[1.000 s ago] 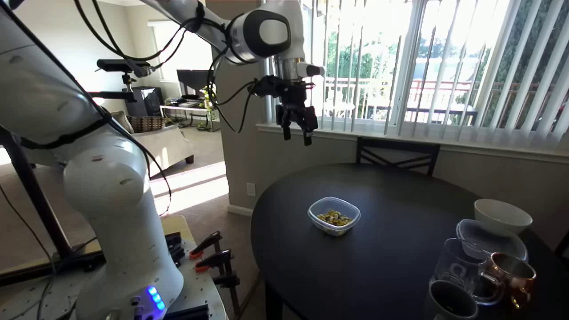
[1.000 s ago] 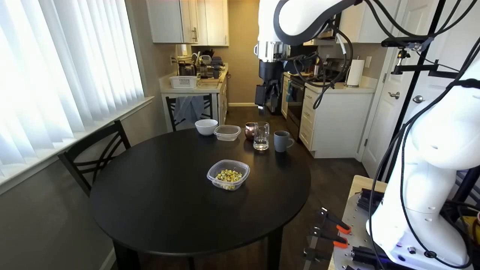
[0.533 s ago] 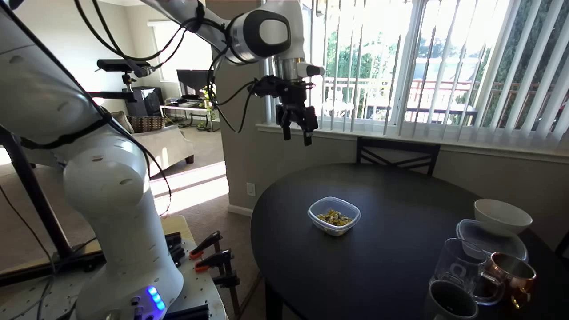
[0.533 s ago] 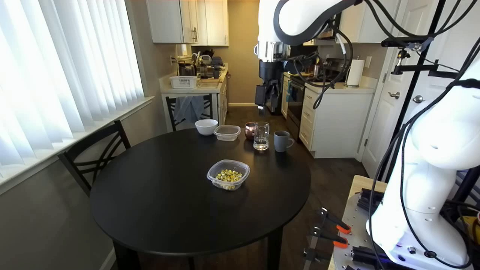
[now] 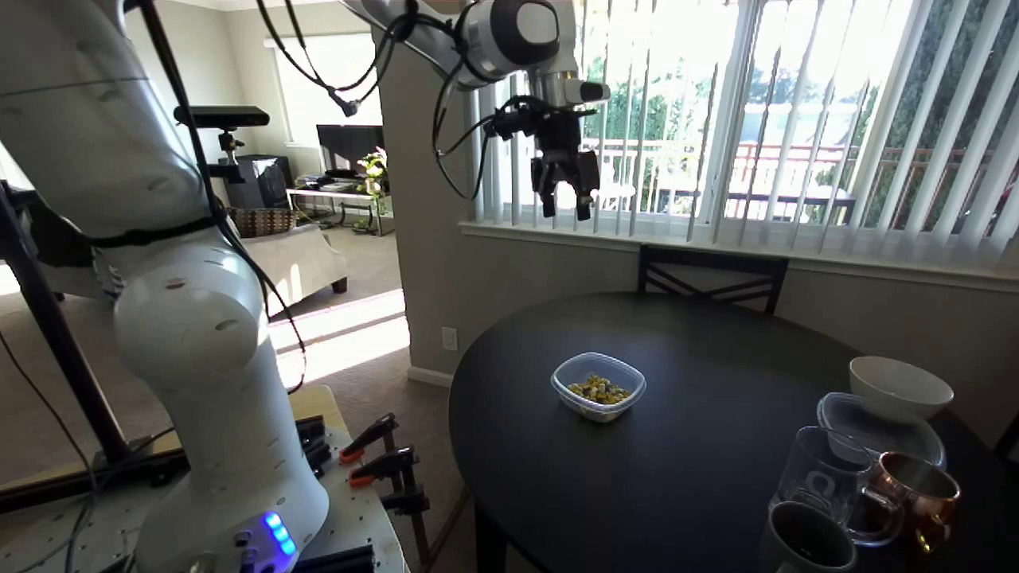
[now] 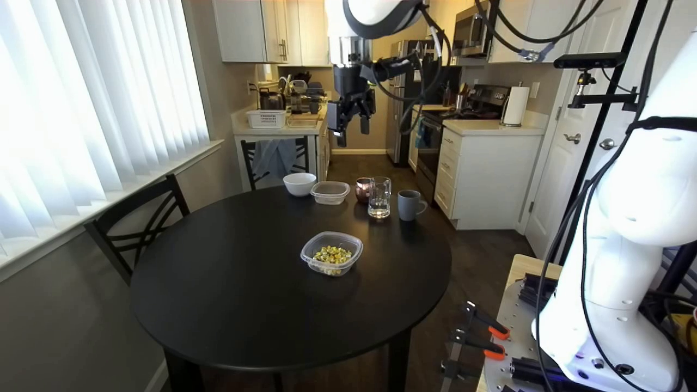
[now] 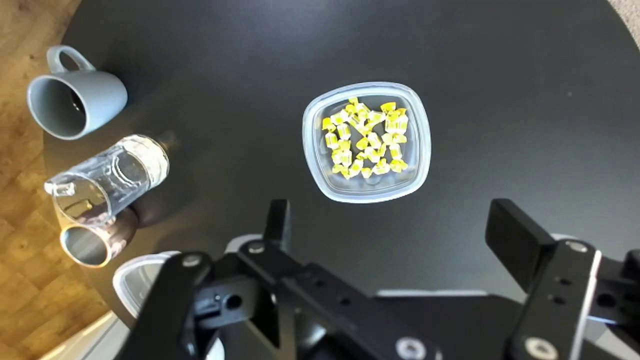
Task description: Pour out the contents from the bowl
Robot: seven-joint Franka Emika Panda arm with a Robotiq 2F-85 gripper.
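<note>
The round black table [image 6: 239,310] is standing in both exterior views, and my arm [image 5: 199,334] is rising beside it, apart from its edge, with the upper links bending out overhead. A dark chair [image 6: 130,207] is standing at the table's left edge in an exterior view.

The gripper [image 5: 567,211] is hanging well above the table, pointing down. Its fingers [image 7: 517,240] are standing wide apart, and in the wrist view I am seeing the dark table through the space between them.

The bowl [image 7: 372,189] I am watching, clear and rounded-square, is sitting upright on the table, between the middle and the edge the arm is standing beside, apart on its own. In the wrist view it is showing beyond the fingers, roughly in line with the space between them.

Near the far edge in an exterior view, the tub [image 6: 329,199], also clear, is resting just beside the white bowl [image 6: 299,184]; whether the two are touching I cannot tell. Going toward the right edge, the glass [image 6: 379,200], handled and clear, is standing upright, and the grey mug [image 6: 408,206] is standing near it, closest to that edge. The copper mug [image 6: 362,191] is standing partly behind the glass, and I am unable to tell whether those two are touching.

Smallest of all, the bits [image 7: 374,140] are lying inside the bowl. They are showing yellow and pale, spreading loosely over its bottom.
</note>
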